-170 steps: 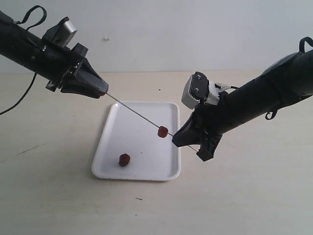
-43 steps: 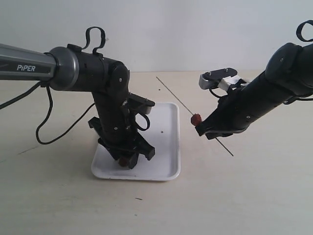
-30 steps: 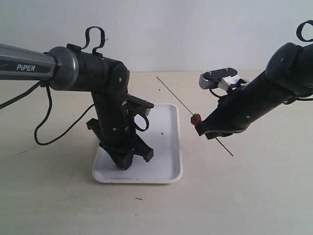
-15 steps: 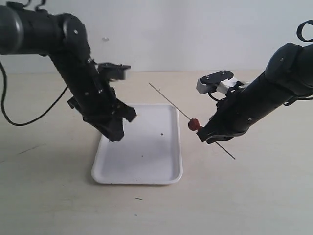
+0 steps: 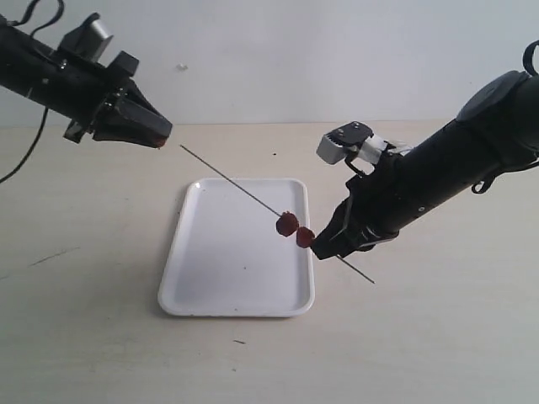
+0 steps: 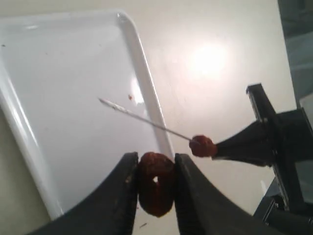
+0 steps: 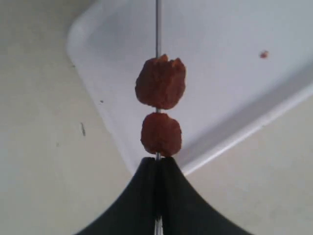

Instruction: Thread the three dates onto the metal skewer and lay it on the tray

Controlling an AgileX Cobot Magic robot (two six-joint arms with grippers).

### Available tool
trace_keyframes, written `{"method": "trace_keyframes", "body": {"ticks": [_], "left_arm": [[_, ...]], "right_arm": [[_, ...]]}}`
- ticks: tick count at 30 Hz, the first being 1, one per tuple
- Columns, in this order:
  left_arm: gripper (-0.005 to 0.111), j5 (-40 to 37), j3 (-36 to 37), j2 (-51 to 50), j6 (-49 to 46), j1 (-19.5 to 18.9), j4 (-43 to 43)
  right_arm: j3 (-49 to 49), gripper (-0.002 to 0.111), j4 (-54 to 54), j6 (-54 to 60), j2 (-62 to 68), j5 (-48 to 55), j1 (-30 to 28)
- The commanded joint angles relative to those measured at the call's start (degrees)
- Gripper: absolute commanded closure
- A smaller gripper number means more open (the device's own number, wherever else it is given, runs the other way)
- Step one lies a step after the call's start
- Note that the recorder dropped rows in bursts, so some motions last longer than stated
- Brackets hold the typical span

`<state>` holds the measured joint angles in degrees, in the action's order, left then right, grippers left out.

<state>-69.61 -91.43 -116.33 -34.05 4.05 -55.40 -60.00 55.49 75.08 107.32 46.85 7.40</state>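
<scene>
Two dates ride the metal skewer your right end effector pinches. Its tip points at the date your left end effector grips.

Open tabletop around the tray, slanting skewer with two dates overhead

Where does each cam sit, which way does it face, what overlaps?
Exterior: off-robot, facing table and wall; shows left arm, left hand, right arm, right hand.
Left wrist: on left arm, looks past its fingers gripping the third date toward the tray.
Right wrist: on right arm, looks past its shut fingers along the skewer, two dates threaded.
Shared: all show tray and skewer.
</scene>
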Motion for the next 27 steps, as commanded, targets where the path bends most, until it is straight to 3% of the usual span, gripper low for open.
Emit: {"method": "trace_keyframes", "body": {"ticks": [1,13,27], "left_arm": [[0.081,-0.4,-0.5,0.6,-0.9,-3.1,-2.0],[0.081,-0.4,-0.5,0.6,-0.9,-4.1,-2.3],[0.081,-0.4,-0.5,0.6,-0.8,-4.1,-2.2]], "right_arm": [[-0.3,0.108,3.2,5.2,-0.5,2.2,-0.2],[-0.3,0.108,6.2,12.2,-0.5,6.9,-0.2],[-0.3,0.108,5.3,10.5,-0.5,3.6,-0.2]]}}
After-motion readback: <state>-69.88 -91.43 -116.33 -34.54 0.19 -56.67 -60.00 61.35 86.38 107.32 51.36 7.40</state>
